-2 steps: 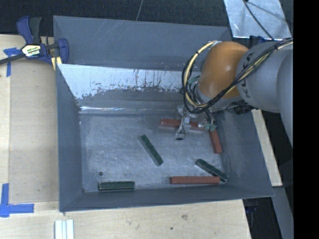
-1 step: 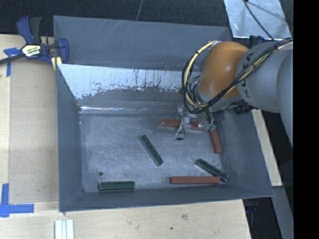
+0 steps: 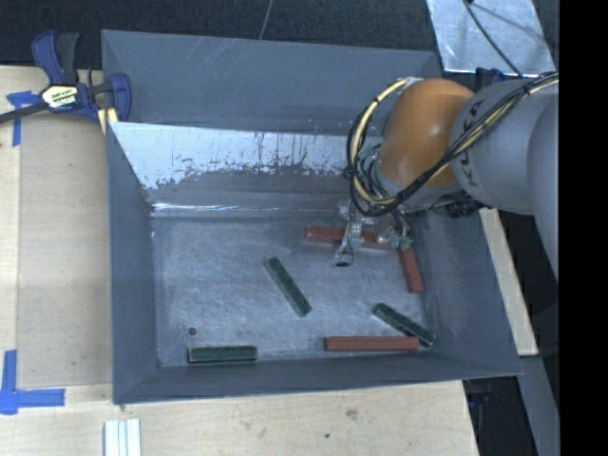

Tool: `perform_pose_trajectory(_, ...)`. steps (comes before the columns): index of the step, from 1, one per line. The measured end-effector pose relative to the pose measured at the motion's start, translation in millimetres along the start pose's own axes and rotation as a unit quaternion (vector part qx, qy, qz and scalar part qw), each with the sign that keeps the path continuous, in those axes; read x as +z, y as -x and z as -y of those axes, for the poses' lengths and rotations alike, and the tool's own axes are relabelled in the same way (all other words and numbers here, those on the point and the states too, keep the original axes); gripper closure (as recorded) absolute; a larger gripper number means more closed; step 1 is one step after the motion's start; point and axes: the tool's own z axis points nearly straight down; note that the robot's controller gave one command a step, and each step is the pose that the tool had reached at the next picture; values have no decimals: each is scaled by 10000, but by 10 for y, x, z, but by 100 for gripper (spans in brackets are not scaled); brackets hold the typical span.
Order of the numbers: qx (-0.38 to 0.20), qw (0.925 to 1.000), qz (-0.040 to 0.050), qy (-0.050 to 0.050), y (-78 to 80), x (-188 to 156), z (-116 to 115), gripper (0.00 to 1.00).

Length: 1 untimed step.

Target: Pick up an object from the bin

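My gripper (image 3: 348, 248) hangs low over the back right part of the bin floor, its metal fingers pointing down. Right under and beside it lies a reddish-brown bar (image 3: 326, 235), partly hidden by the fingers. A second reddish-brown bar (image 3: 411, 272) lies just to the right, along the right wall. A dark green bar (image 3: 288, 286) lies on a slant in the middle of the floor, to the gripper's lower left.
Along the front wall lie a dark green bar (image 3: 222, 354) at the left and a reddish-brown bar (image 3: 370, 344) at the right. Another dark green bar (image 3: 403, 322) lies slanted in the front right corner. The arm with its orange cover and cables stands over the bin's right rim.
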Motion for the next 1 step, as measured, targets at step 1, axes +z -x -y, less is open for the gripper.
perform_pose_trajectory(1, -1, 10000, -11, -2, -5, -25, 1, 100)
